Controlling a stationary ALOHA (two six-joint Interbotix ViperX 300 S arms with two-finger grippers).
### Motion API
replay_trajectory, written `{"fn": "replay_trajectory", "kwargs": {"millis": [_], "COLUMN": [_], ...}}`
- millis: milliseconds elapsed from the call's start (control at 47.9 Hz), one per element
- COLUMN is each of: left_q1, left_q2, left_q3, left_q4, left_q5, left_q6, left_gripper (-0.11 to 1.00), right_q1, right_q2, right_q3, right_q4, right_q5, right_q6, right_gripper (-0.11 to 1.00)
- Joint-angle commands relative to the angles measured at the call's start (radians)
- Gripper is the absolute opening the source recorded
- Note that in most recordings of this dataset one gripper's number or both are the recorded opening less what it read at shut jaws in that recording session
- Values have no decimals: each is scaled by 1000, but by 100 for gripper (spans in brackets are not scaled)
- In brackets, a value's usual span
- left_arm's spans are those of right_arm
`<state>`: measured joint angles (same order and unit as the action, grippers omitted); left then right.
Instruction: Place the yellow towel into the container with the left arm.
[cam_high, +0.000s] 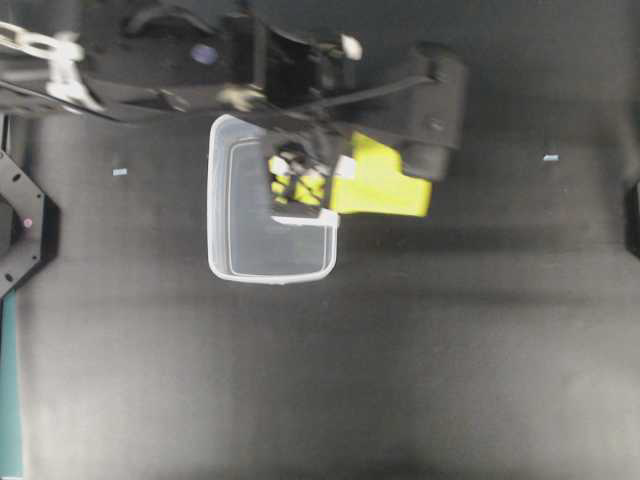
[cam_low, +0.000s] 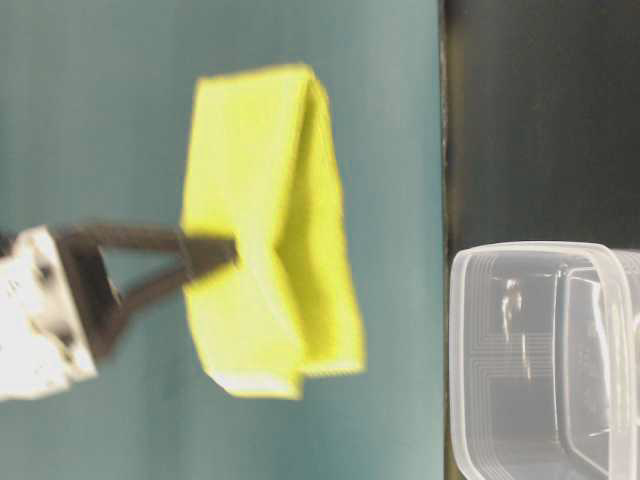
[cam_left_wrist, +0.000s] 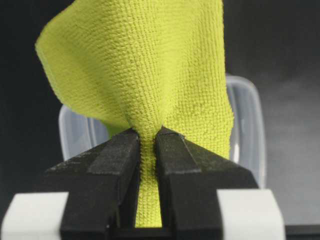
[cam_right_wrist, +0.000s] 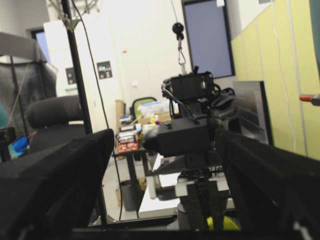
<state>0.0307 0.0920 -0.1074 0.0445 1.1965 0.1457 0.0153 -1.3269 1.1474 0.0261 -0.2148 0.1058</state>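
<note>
My left gripper (cam_high: 300, 182) is shut on the yellow towel (cam_high: 385, 185) and holds it in the air above the right rim of the clear container (cam_high: 222, 225). In the left wrist view the black fingers (cam_left_wrist: 117, 155) pinch a fold of the towel (cam_left_wrist: 145, 75), which hangs spread out in front of the container (cam_left_wrist: 246, 130). The table-level view shows the towel (cam_low: 270, 240) lifted, gripped by the left gripper (cam_low: 215, 255), apart from the container (cam_low: 530, 370). My right gripper (cam_right_wrist: 165, 165) is open and empty and faces the left arm; a bit of yellow towel (cam_right_wrist: 223, 223) shows low.
Small blue tape marks lie on the black table at left (cam_high: 120, 172) and right (cam_high: 550, 157). A black frame piece (cam_high: 20, 220) stands at the left edge. The left arm's body (cam_high: 430, 100) stretches along the back.
</note>
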Motion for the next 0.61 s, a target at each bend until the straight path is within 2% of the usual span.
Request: {"fn": "replay_trajectory", "kwargs": {"millis": [0,125,271,584], "left_q1": [0,5,14,17], "left_q2": [-103,-170,-198,-140], "left_q3": [150,308,434,482], "left_q4": [2,3,3,3], "left_q5": [-77,-206,-299,-354], "left_q6": [2,9,14,15], "left_gripper": [7,7,7,7], "right_q1": [0,0,0,-2], "right_q2": [9,12,12,15], "right_q3": [-18,-17,-17,-15], "right_q4": [-2,-2,-2,-2], "right_q5": [-9,-18,-26,-44], "right_q6": [-2,2,2,2], "right_gripper": [79,79,77,76]}}
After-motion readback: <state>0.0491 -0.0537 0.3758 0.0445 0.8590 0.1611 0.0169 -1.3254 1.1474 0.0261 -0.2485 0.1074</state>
